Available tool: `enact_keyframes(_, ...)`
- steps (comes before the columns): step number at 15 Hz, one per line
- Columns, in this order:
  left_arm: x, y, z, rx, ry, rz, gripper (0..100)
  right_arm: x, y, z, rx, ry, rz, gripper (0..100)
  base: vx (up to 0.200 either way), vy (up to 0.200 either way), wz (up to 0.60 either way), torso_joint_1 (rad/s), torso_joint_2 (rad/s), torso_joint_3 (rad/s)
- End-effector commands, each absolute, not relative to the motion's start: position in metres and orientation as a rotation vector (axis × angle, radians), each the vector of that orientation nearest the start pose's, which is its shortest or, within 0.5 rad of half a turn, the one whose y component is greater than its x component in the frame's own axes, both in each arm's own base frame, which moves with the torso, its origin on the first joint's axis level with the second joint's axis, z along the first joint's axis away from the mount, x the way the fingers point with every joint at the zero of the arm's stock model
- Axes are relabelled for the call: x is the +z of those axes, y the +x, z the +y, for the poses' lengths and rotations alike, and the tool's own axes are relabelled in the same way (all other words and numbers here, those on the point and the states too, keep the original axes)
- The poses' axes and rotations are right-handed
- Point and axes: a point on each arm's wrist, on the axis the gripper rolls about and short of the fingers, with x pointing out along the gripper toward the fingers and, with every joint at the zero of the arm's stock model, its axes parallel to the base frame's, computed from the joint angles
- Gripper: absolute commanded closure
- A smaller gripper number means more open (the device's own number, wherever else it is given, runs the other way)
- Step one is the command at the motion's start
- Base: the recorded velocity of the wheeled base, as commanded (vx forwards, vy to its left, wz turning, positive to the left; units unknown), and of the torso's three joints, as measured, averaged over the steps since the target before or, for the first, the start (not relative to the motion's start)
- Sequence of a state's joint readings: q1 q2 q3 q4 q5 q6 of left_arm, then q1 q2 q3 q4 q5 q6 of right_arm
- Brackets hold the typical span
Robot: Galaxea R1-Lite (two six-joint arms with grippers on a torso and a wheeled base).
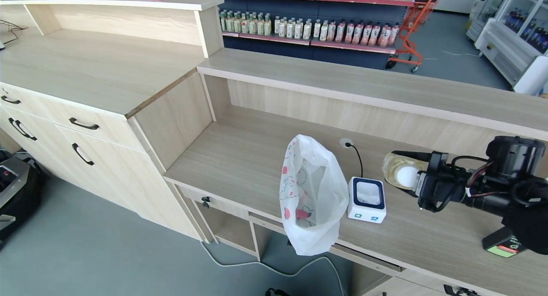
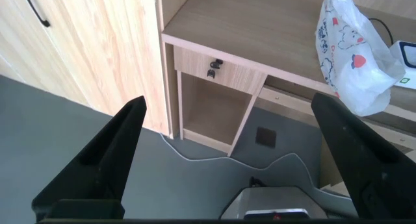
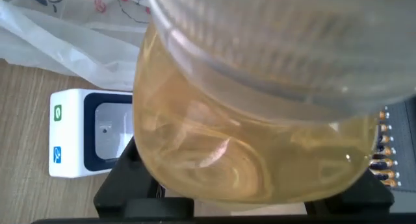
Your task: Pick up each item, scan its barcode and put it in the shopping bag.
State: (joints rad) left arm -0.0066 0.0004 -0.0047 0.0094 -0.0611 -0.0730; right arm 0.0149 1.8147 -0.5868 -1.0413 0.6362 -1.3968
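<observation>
A clear bottle of yellow liquid (image 1: 396, 169) with a white cap hangs on its side high above the counter, right of the scanner. My right gripper (image 1: 413, 174) is shut on it. In the right wrist view the bottle (image 3: 260, 120) looms close, with the scanner (image 3: 91, 130) and bag (image 3: 65, 29) beyond it. The white scanner (image 1: 366, 199) with its dark-framed window stands on the counter (image 1: 428, 244). The white printed shopping bag (image 1: 310, 193) stands open at the counter's front edge. My left gripper (image 2: 227, 159) hangs open and empty high beside the counter, over the floor.
A dark box with a green and red label (image 1: 503, 244) lies on the counter under my right arm. The scanner's cable (image 1: 357, 156) runs to a grommet at the back wall. A taller cabinet (image 1: 85, 73) stands to the left. Drink shelves (image 1: 308, 28) lie beyond.
</observation>
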Motion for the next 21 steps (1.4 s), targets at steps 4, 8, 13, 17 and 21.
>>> enact_keyframes(4, 0.076, -0.023, -0.001, -0.067, -0.074, 0.009, 0, 0.102, 0.321, 0.021, 0.708, -1.274, -0.342, 100, 0.0, 0.0, 0.0, 0.0, 0.0, 0.0)
enact_keyframes(8, 0.076, -0.023, -0.001, -0.067, -0.074, 0.007, 0, 0.087, 0.332, 0.021, 0.694, -1.297, -0.365, 100, 0.0, 0.0, 0.0, 0.0, 0.0, 0.0)
enact_keyframes(13, 0.076, -0.023, -0.001, -0.067, -0.074, 0.007, 0, 0.069, 0.337, 0.022, 0.721, -1.312, -0.342, 100, 0.0, 0.0, 0.0, 0.0, 0.0, 0.0)
enact_keyframes(17, 0.076, -0.023, -0.001, -0.067, -0.074, 0.007, 0, 0.062, 0.339, 0.022, 0.727, -1.313, -0.336, 100, 0.0, 0.0, 0.0, 0.0, 0.0, 0.0)
enact_keyframes(21, 0.076, -0.023, -0.001, -0.067, -0.074, 0.007, 0, 0.058, 0.348, 0.024, 0.715, -1.32, -0.356, 100, 0.0, 0.0, 0.0, 0.0, 0.0, 0.0)
